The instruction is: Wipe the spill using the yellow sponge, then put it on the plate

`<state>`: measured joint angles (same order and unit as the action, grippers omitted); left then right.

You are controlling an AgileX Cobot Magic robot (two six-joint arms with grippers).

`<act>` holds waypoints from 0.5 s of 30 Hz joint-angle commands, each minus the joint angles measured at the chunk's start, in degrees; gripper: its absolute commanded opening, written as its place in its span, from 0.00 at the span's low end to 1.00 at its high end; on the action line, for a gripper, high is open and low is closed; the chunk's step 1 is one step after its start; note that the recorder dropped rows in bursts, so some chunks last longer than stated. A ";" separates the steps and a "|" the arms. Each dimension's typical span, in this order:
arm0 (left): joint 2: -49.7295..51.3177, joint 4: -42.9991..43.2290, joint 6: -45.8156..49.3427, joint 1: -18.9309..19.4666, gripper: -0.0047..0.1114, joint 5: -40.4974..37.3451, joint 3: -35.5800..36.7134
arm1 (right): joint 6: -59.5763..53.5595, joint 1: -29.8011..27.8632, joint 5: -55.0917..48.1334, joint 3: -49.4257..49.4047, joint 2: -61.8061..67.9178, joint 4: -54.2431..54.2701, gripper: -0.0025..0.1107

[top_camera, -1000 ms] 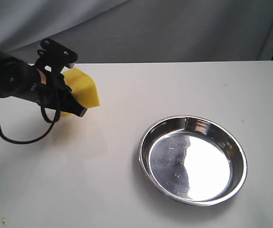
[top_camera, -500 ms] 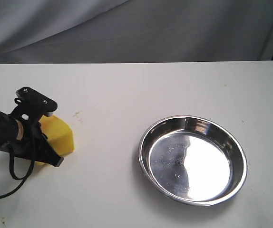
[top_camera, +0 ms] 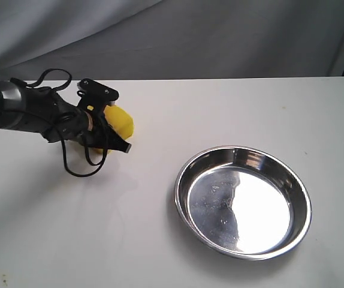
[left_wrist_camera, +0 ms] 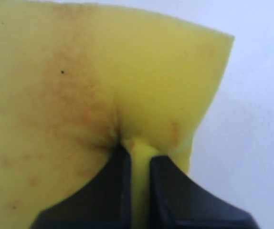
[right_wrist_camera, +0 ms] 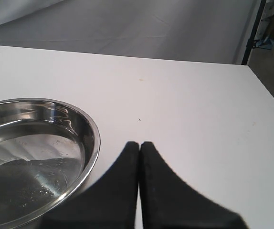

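Observation:
My left gripper (top_camera: 113, 135) is shut on the yellow sponge (top_camera: 118, 124), pressing it against the white table at the left. In the left wrist view the sponge (left_wrist_camera: 103, 95) fills most of the picture, brown-stained, pinched between the two black fingers (left_wrist_camera: 113, 186). The spill is hidden; it may lie under the sponge. The steel plate (top_camera: 187, 174) sits empty at the right centre, well apart from the sponge. My right gripper (right_wrist_camera: 140, 145) is shut on nothing, held well above the table, short of the plate; it does not show in the exterior view.
The white table (top_camera: 232, 114) runs to a grey cloth backdrop (top_camera: 220, 36). A black cable (top_camera: 76, 168) loops under the left arm. A dark stand pole (right_wrist_camera: 250, 33) rises beyond the table's far corner.
The left gripper with the sponge swept from the upper left toward the table's front-left, then back up and right to where it is now. A faint mark seen half a second ago is now covered.

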<state>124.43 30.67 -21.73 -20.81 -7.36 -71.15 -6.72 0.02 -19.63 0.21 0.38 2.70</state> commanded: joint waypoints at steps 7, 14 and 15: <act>5.61 3.98 0.02 -3.74 0.04 8.49 -2.53 | -0.19 0.07 0.05 -0.21 -0.38 0.23 0.02; 5.35 5.98 0.02 -7.47 0.04 6.08 -2.53 | -0.19 0.07 0.05 -0.21 -0.38 0.23 0.02; 5.20 5.98 -0.14 -7.47 0.04 4.43 -2.53 | -0.19 0.07 0.05 -0.21 -0.38 0.23 0.02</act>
<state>128.41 36.41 -21.50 -27.02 1.12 -74.16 -6.72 0.02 -19.63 0.21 0.38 2.70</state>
